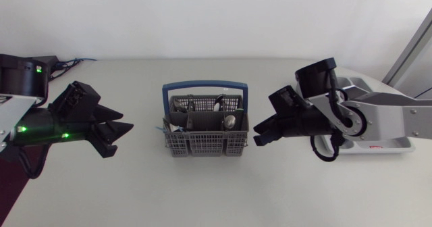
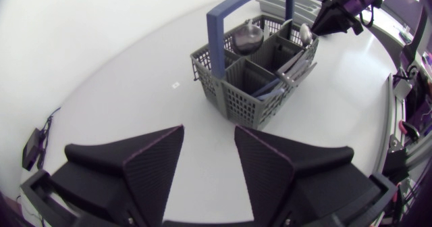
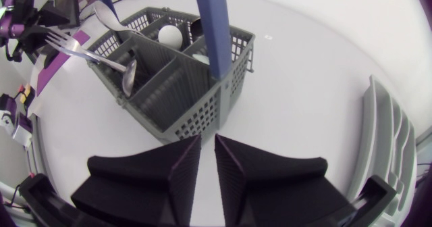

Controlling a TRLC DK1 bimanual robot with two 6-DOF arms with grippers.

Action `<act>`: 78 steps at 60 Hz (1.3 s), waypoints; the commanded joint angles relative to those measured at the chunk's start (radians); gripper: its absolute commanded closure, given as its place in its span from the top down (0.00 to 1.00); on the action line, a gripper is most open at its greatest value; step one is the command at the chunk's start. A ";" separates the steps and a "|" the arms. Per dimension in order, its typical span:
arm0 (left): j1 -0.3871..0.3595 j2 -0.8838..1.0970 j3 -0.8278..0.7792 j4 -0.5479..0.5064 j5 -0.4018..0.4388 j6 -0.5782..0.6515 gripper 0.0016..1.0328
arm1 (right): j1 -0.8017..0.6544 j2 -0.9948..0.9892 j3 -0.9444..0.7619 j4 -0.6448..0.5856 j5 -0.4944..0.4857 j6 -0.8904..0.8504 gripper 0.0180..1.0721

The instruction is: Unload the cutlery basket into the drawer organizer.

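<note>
Nothing unloaded yet, by the look of it: the cutlery basket (image 1: pixel 206 144) sits mid-table with a fork (image 3: pixel 67 47) and spoons inside, and the drawer organizer (image 3: pixel 388 139) shows bare slots out to the right. The left gripper (image 2: pixel 209 129) waits beside the basket, open and empty. The right gripper (image 3: pixel 208 138) is at the basket's other side, fingers narrowly apart, holding nothing.

Pretty plain off-white bench (image 1: pixel 202 193) with a matte top. Lighting's soft and even across it, just faint blurry shadows on the surface. The far edge runs straight across in the head view.
</note>
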State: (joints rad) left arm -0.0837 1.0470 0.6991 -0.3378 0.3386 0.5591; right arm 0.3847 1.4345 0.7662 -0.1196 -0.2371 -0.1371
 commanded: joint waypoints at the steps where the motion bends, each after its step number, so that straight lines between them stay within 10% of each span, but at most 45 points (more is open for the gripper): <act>1: -0.010 -0.012 -0.035 0.011 0.016 0.028 0.53 | 0.025 0.032 0.036 0.017 0.009 0.036 0.07; 28: -0.034 0.013 -0.059 0.062 0.025 0.028 0.53 | 0.079 0.030 0.019 0.026 0.061 0.056 0.08; 36: -0.053 0.011 -0.072 0.062 0.036 0.055 0.58 | 0.026 -0.025 -0.016 0.008 0.058 0.050 0.42; 44: -0.079 -0.016 -0.115 0.062 0.060 0.116 0.65 | 0.008 -0.092 -0.062 -0.015 0.055 0.022 0.56; 78: -0.165 0.093 -0.070 0.194 0.059 0.122 0.64 | 0.089 -0.215 -0.130 -0.045 0.055 0.019 0.61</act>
State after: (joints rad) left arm -0.2390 1.1034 0.5991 -0.1673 0.3885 0.6670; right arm 0.4641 1.2297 0.6632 -0.1543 -0.1856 -0.1123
